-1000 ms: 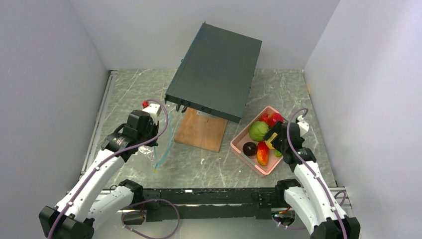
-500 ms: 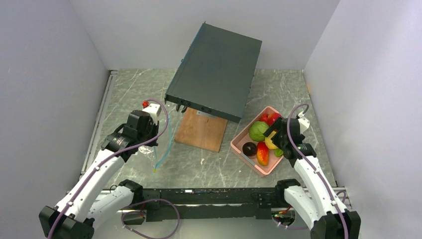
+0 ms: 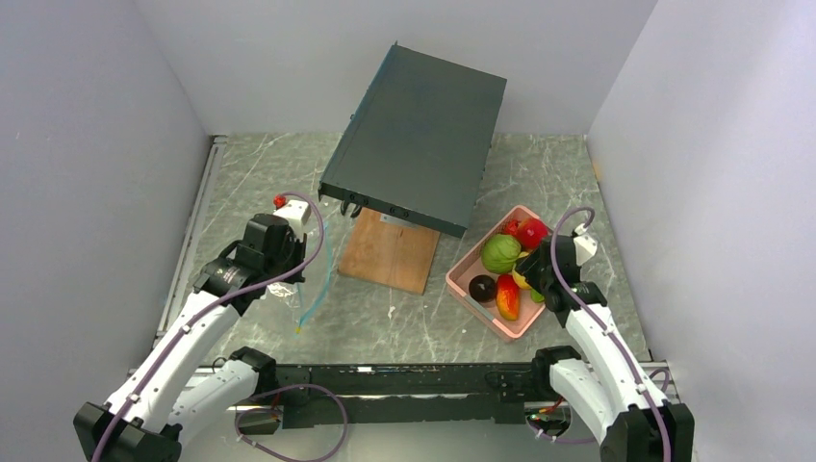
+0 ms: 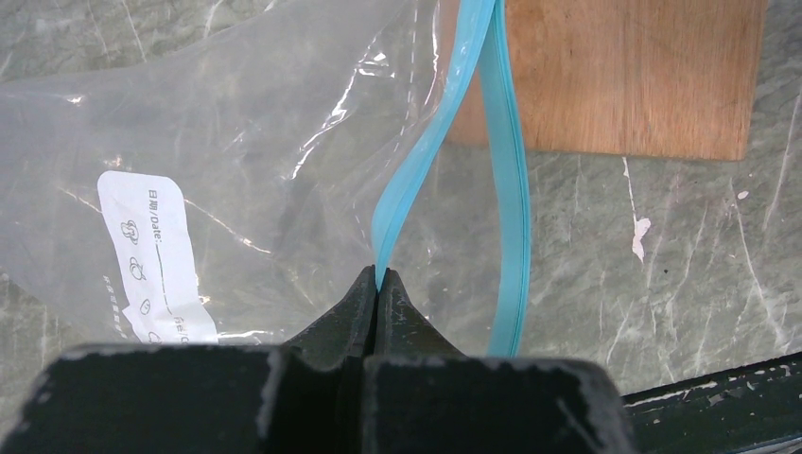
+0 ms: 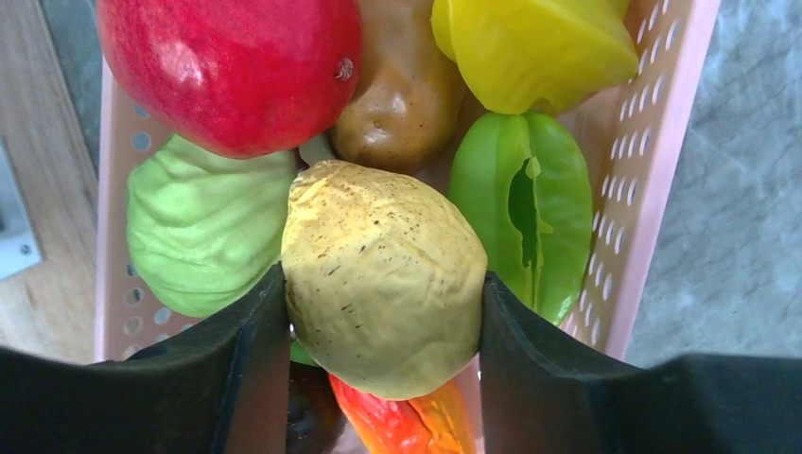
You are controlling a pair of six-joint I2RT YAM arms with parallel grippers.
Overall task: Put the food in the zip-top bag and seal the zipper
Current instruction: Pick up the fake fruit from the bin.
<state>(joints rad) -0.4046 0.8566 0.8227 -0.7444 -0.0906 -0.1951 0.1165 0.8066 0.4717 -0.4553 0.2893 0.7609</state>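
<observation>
The left gripper is pinched tight on one lip of the teal zipper of the zip-top bag, which fills the upper left of its wrist view. The right gripper clasps a speckled yellow fruit, perhaps a lemon, in front of the other toy food in the pink tray, which sits right of centre in the overhead view.

Right claw over the pink tray of food, left claw at the teal zipper
</observation>
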